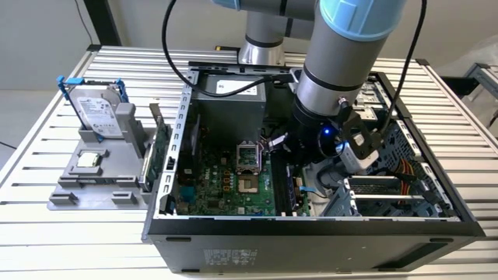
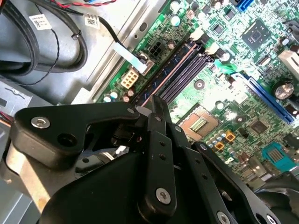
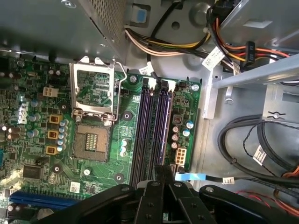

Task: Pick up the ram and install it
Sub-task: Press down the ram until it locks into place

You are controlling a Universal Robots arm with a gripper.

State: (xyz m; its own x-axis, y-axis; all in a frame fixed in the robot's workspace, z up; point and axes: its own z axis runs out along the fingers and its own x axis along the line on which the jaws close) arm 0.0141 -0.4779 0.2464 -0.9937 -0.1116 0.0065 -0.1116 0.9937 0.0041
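Step in hand: install phase; judged as alignment over the memory slots, full seating not yet sure.
End effector (image 3: pixel 161 179): inside the open computer case (image 1: pixel 311 226) on the desk (image 1: pixel 46 245); jaws closed on nothing.
Ram (image 3: pixel 162 169): judged to be the module standing in the slot, not held by the fingertips.
Memory slots (image 3: pixel 152 130): four parallel, one with a memory module standing in it, directly beyond the fingertips in both wrist views.
Processor socket (image 3: pixel 92 140): beside the slots, off the end effector's line.
Blue-tabbed cable (image 3: pixel 196 177): just beside the fingertips; snag risk.
Next move calls for: closed fingertips over the module's top edge, then a straight press.
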